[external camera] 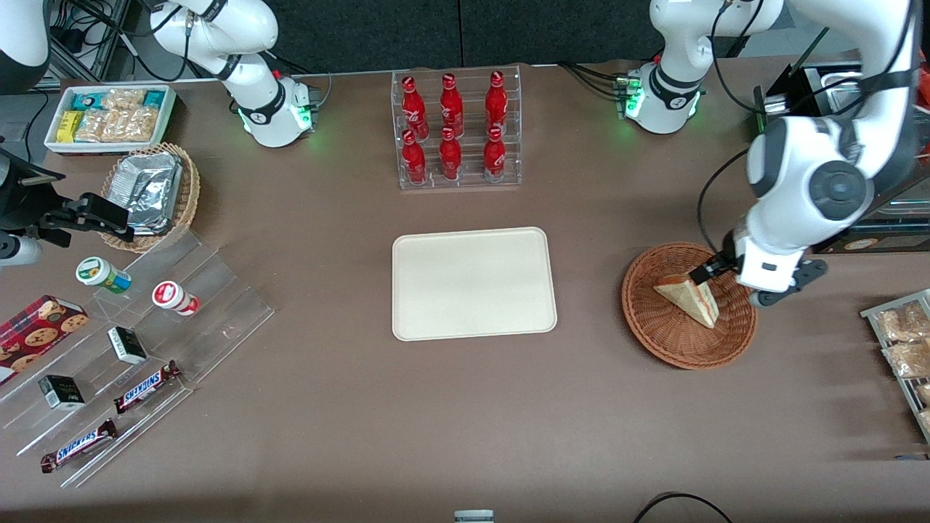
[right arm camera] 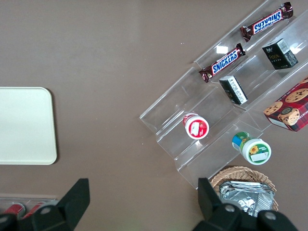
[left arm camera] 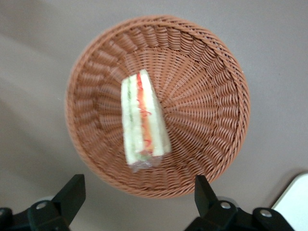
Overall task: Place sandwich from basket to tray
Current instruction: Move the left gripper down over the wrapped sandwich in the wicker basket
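Observation:
The sandwich [external camera: 689, 298], a clear-wrapped white wedge with red and green filling, lies in the round reddish-brown wicker basket [external camera: 657, 327] toward the working arm's end of the table. The wrist view shows the sandwich [left arm camera: 143, 120] near the middle of the basket [left arm camera: 207, 96]. My left gripper [external camera: 785, 285] hovers above the basket. In the wrist view the gripper [left arm camera: 138, 195] is open wide and empty. The cream-white tray [external camera: 474, 283] lies bare mid-table, beside the basket; its corner also shows in the wrist view [left arm camera: 296, 204].
A clear rack of red bottles [external camera: 456, 129] stands farther from the front camera than the tray. A rack of snack packets [external camera: 904, 349] sits at the table edge beside the basket. A stepped acrylic shelf [external camera: 218, 305], a tan foil-packet basket [external camera: 185, 196] and a white snack bin [external camera: 109, 116] lie toward the parked arm's end.

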{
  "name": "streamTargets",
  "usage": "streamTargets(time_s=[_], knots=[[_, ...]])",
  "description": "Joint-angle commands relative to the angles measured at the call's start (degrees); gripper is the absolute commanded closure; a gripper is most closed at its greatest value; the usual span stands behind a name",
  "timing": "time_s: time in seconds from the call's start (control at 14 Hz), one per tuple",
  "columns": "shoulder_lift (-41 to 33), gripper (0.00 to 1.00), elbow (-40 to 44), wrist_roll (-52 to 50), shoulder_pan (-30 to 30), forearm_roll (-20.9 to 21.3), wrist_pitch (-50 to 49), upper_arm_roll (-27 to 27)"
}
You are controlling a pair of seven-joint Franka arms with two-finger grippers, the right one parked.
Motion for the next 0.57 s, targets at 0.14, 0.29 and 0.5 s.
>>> streamTargets(time_s=[0.14, 0.29, 0.5], knots=[[-1.44, 0.00, -7.65, -4.71, -0.54, 0.82, 8.27, 0.31], [-0.82, 0.00, -8.71, -4.89, -0.19, 0.82, 8.98, 0.48], [1.11, 0.00, -10.29, -5.76, -0.01, 0.82, 13.36, 0.66]])
